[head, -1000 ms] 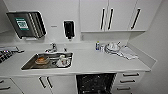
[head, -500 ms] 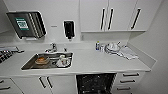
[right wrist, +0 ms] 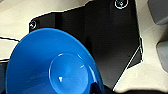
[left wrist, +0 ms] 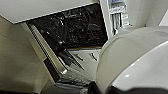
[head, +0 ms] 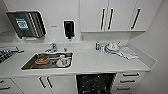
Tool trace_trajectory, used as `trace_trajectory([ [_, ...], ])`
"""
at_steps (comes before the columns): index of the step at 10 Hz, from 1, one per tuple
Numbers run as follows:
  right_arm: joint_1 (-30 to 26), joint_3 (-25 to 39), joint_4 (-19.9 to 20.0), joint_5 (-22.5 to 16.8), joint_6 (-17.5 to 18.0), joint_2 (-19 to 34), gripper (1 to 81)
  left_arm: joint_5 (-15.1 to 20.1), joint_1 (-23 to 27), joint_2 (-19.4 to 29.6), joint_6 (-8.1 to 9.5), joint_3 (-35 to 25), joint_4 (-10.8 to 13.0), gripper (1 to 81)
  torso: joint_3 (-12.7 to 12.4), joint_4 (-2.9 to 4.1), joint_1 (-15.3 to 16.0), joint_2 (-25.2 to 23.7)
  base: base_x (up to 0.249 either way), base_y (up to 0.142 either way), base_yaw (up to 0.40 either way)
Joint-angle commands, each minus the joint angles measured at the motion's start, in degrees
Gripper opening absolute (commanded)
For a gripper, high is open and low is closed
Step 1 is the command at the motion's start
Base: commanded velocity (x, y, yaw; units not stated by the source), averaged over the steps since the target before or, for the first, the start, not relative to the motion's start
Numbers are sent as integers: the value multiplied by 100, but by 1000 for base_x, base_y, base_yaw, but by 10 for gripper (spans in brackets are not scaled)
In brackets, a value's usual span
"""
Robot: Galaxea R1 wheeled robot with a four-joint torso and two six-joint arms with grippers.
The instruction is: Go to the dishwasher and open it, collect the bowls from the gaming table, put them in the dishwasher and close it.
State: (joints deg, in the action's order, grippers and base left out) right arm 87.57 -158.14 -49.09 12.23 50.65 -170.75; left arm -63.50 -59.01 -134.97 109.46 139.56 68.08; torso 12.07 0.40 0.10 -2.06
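Observation:
The dishwasher (head: 95, 83) stands open under the white counter, its dark inside with racks showing. In the left wrist view its cavity (left wrist: 75, 27) and lowered door (left wrist: 60, 67) lie close ahead. A pale round bowl (left wrist: 135, 60) looms large beside that wrist, and my left gripper (left wrist: 91, 88) seems shut on its rim. A bright blue bowl (right wrist: 50, 70) sits right against the right wrist, with my right gripper (right wrist: 96, 88) shut on its edge. The gaming table is out of view.
A steel sink (head: 30, 65) holding dishes and a faucet (head: 52, 47) lies left of the dishwasher. Dishes and a cloth (head: 117, 48) sit on the counter's right end. Drawers (head: 127, 80) flank the dishwasher; wall cabinets (head: 107, 15) hang above.

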Motion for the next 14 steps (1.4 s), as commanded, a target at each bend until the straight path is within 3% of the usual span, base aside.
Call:
trace_trajectory([
  [1, -182, 56, -4, -124, 32, 21, 10, 453, 562, 471, -47, -587, -111, 10, 0, 0, 0, 0, 0, 0, 0],
  [3, -164, 38, -4, -124, 32, 30, 10, 1463, 728, 901, -197, -1756, -120, 10, 0, 0, 0, 2, 0, 0, 0],
  [4, -164, 47, -4, -115, 33, 39, 10, 2061, 878, 1060, -311, -2125, -85, 10, 0, 0, 0, 2, 0, 0, 0],
  [5, -164, 47, -4, -115, 32, 48, 10, 2395, 1001, 1139, -311, -2328, 47, 10, 0, 0, 0, 2, 0, 0, 0],
  [7, -156, 56, -4, -115, 32, 56, 10, 2912, 1255, 1244, -268, -2609, 152, 10, 2, 0, 0, 2, 0, 0, 0],
  [9, -155, 47, -4, -107, 32, 56, 10, 3063, 1545, 1192, -250, -2521, 249, 10, 2, 0, 2, 2, 0, 0, 0],
  [12, -155, 56, -13, -107, 32, 56, 10, 3450, 1993, 1077, 5, -2503, 645, 10, 2, 0, 2, 2, 0, 0, 0],
  [13, -147, 65, -13, -107, 32, 56, 10, 3634, 2126, 981, 216, -2486, 935, 10, 5, 0, 2, 2, 0, 0, 0],
  [14, -155, 82, -13, -107, 32, 56, 10, 3757, 2258, 884, 436, -2477, 1225, 10, 201, 0, 2, 5, 0, 0, 0],
])
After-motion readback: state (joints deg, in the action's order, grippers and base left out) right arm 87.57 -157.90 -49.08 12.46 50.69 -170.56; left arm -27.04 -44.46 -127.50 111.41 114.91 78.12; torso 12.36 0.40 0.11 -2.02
